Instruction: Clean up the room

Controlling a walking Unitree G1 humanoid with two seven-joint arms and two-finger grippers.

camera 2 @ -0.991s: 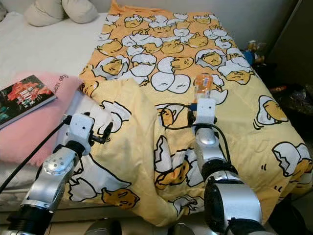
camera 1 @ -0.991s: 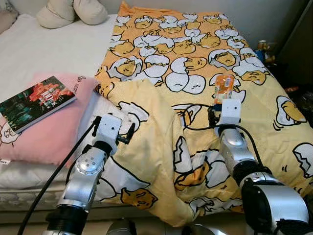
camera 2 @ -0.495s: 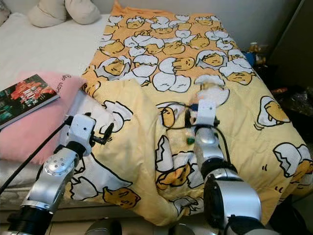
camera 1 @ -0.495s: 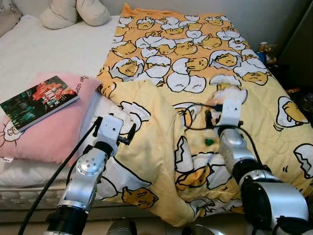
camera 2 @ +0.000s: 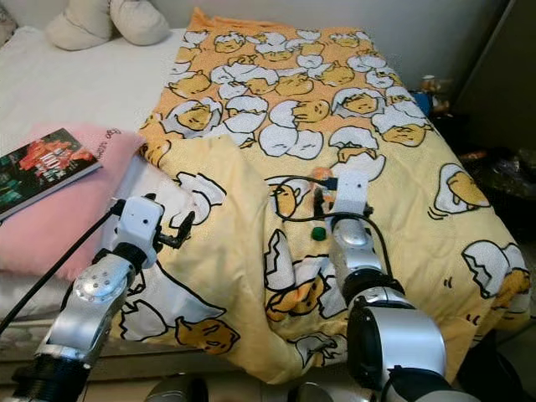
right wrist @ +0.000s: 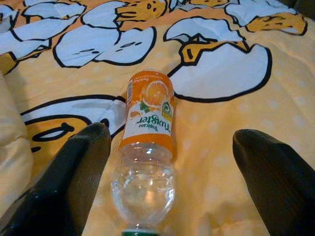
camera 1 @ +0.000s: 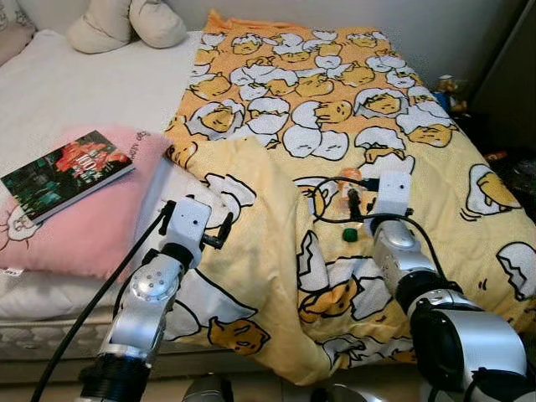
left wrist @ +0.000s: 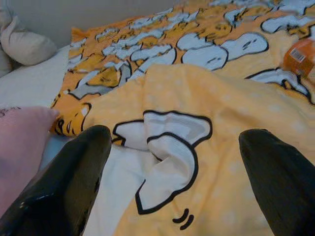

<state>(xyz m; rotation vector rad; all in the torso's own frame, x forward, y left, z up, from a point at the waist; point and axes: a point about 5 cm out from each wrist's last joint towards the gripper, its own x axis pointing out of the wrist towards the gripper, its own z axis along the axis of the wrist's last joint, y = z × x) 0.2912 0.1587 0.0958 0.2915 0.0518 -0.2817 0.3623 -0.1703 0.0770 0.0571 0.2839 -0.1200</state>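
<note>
Right wrist view: bottle (right wrist: 146, 147) on blanket (right wrist: 236, 98), cap cut off, between wide-spread right end effector (right wrist: 172, 196) fingers; left end effector (left wrist: 172, 196) likewise agape.

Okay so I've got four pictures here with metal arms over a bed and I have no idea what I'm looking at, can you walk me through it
This is a humanoid robot tidying a bedroom. The two wide pictures come from cameras in its head, looking down at a bed; the silver arms at the bottom are its own. The other two come from a camera on each wrist, looking out between that hand's two black fingers.

On the bed lies a yellow blanket printed with cartoon eggs, its near edge bunched up. Beside it a pink pillow carries a book, and cream cushions sit at the head.

The right hand is open over a clear plastic bottle with an orange label, lying on its side on the blanket between the fingers. Nothing grips it. The left hand is open too, above the blanket's bunched edge, holding nothing.
</note>
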